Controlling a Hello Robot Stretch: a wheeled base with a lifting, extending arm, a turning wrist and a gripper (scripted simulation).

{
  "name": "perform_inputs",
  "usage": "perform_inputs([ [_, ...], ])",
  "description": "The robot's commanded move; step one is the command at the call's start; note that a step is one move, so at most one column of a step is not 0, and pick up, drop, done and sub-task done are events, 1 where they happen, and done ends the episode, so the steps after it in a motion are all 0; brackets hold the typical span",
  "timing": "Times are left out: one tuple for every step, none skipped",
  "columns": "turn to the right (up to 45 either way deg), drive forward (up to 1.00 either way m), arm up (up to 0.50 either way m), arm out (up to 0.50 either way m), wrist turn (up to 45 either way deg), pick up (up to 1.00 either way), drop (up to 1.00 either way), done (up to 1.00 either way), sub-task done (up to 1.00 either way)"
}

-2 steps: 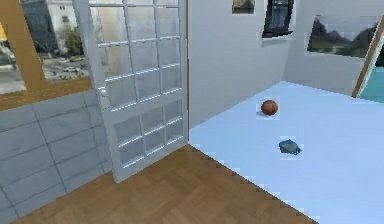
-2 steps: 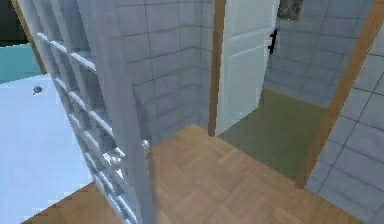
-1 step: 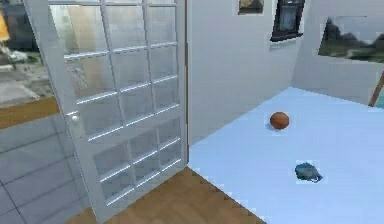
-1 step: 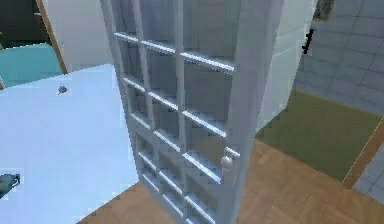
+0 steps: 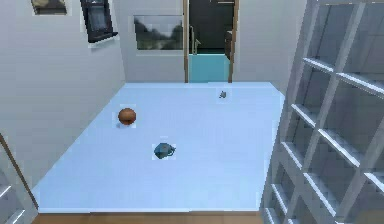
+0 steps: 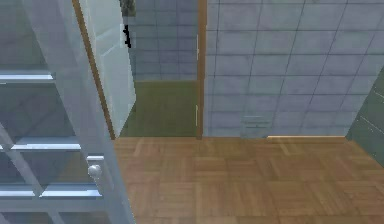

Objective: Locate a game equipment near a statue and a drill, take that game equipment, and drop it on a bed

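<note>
A white paned door stands nearest; the orange-brown ball (image 5: 126, 116) lies ahead and left on the pale blue surface (image 5: 230, 175); what the fingers hold cannot be told

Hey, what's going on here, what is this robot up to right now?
The robot faces a pale blue flat surface. On it lie an orange-brown ball, a small teal thing and, farther back, a smaller dark thing. The ball is probably the game equipment it is after, and it is not yet taken. A white paned door stands at the forward view's right. The arm side view shows wooden floor and an open white door.
</note>
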Motion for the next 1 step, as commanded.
perform_inputs([
  [9.0,0.0,0.0,0.0,0.0,0.0,0.0,0.0,0.0],
])
